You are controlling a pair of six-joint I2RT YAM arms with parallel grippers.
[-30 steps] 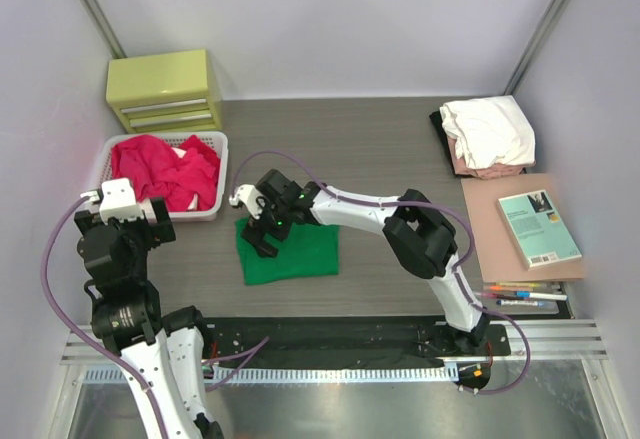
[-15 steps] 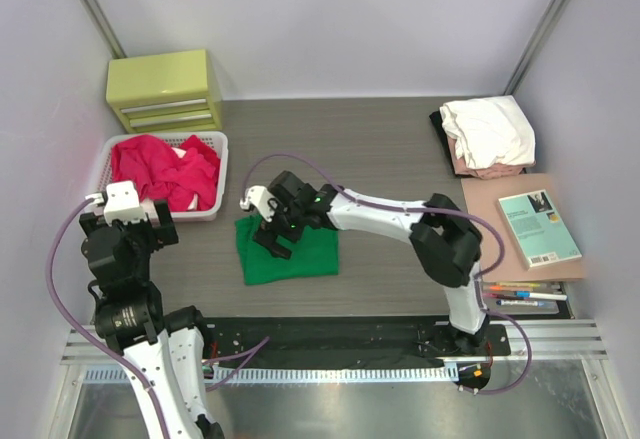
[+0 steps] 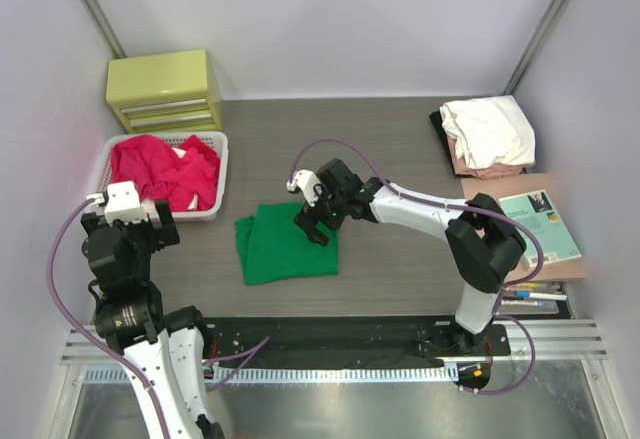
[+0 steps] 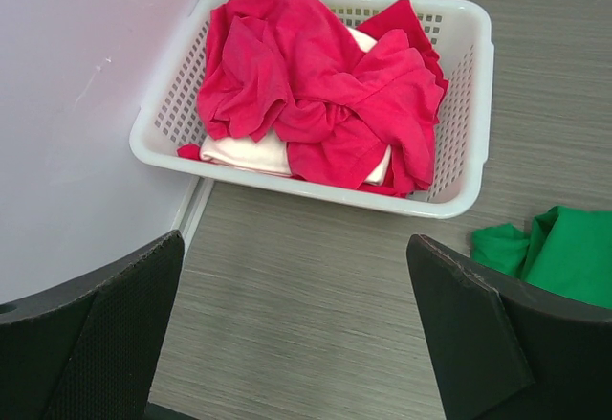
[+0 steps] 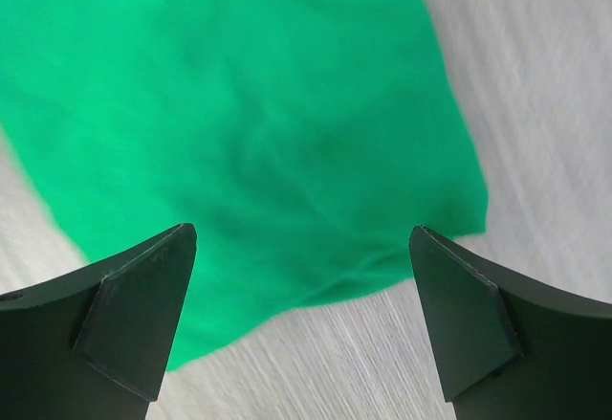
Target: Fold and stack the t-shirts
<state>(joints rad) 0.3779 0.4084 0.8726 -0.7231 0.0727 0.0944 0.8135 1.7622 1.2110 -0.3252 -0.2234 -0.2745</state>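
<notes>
One folded green t-shirt [image 3: 282, 255] flat, long axis left-right across table [image 3: 400, 144].

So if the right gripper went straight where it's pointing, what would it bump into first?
The green shirt. The right gripper points down at it, jaws open, and its wrist view shows green cloth straight ahead, near the shirt's edge. How high above it hangs is unclear.

Bright, even overhead light; shadows soft and short. Top view sharp, mild glare on metal strip [image 3: 330, 404] at near edge. Right wrist view smeared by blur across green t-shirt [image 5: 239, 123] and table [image 5: 540, 76]; left wrist view crisp.
</notes>
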